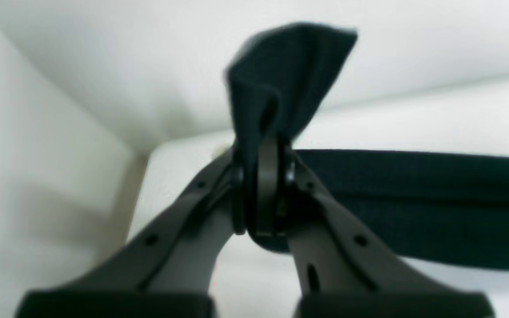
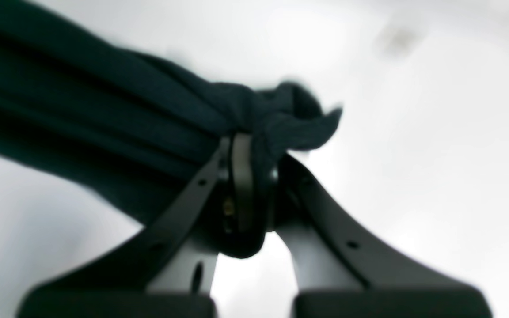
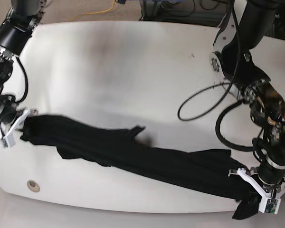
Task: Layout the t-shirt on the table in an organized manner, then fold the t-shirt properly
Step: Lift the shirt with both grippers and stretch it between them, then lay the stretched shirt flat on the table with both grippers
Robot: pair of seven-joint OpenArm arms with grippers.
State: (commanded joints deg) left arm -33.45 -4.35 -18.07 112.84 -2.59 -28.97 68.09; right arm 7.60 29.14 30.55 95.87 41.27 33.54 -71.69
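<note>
The black t-shirt [image 3: 133, 149] hangs stretched in a long sagging band across the white table [image 3: 133, 71], from left to lower right. My left gripper [image 3: 256, 192], on the base view's right near the table's front edge, is shut on one end of the t-shirt [image 1: 281, 79], a tuft sticking up between the fingers [image 1: 267, 185]. My right gripper [image 3: 20, 118], at the table's left edge, is shut on the other end [image 2: 276, 119], cloth bunched between its fingers [image 2: 241, 176]. No print shows.
A round metal grommet [image 3: 33, 185] sits at the table's front left corner. A black cable [image 3: 204, 102] loops over the table near the left arm. Floor and a yellow cord [image 3: 92, 12] lie beyond the far edge.
</note>
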